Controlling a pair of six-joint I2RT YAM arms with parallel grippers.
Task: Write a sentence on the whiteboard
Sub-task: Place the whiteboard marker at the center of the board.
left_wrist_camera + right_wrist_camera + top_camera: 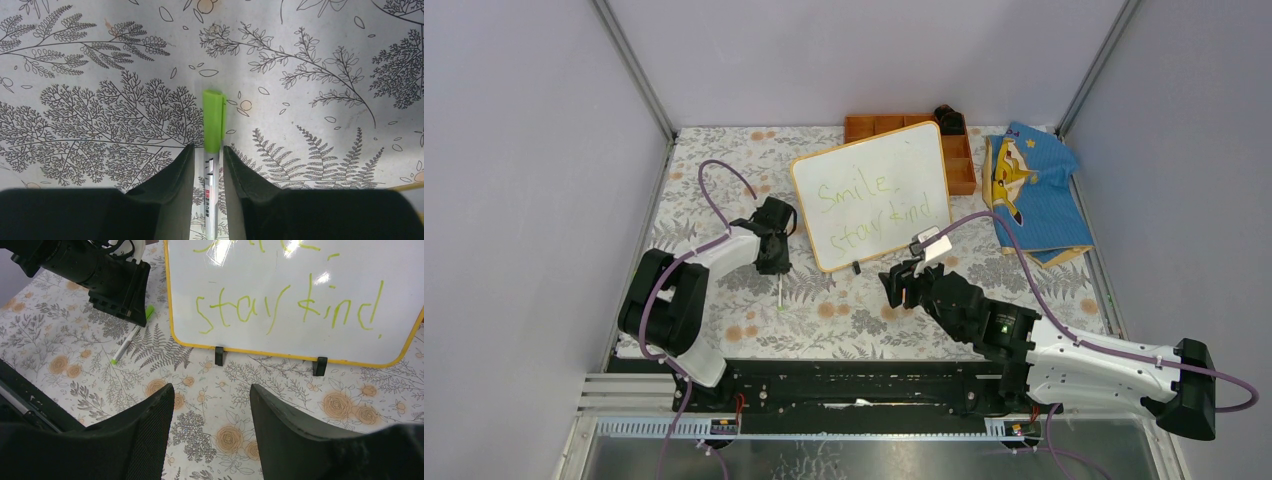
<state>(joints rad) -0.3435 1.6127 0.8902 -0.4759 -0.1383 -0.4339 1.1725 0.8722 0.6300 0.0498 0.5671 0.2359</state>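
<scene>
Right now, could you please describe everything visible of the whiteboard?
The whiteboard is a glossy white panel with rounded corners and a yellow-orange frame, standing on two black feet on the flowered tablecloth. Yellow-green handwriting reads "Smile, stay kind". It overlaps the orange tray; the left gripper and right gripper are clear.

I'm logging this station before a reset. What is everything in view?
whiteboard: one, white with an orange-tan frame, mid-table
sentence: one, yellow-green, on the whiteboard
marker: one, green cap, left of the whiteboard
tray: one, orange, behind the whiteboard
small object: one, black, at the tray's far end
cloth: one, blue with a yellow figure, far right
table cover: one, floral
left gripper: one, black, straddling the marker
right gripper: one, black, open, empty
</scene>
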